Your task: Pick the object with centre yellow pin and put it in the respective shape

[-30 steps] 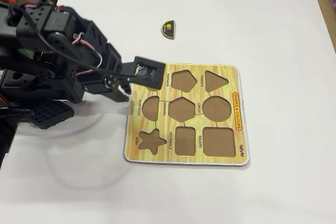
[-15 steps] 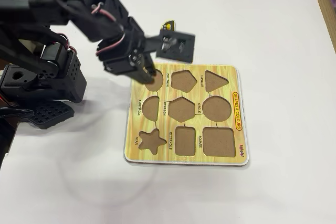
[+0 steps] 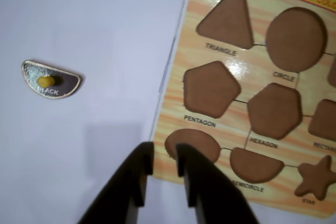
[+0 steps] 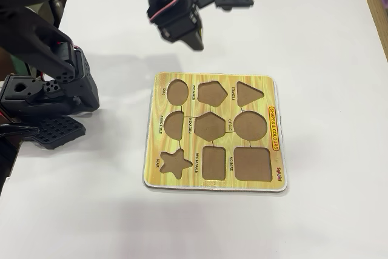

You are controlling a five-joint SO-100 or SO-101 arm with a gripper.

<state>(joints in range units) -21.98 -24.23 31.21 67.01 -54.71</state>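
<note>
White table [image 4: 315, 22]; wooden strip [image 4: 374, 4] along right edge, fixed view.

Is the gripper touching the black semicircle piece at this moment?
Apart. The wrist view shows the gripper with bare white table between its fingertips and the black semicircle piece, which lies flat up and to the left.

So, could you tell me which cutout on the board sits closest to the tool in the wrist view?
The oval cutout at the board's near corner; the tool partly overlaps it, unlike the semicircle cutout beside it.
</note>
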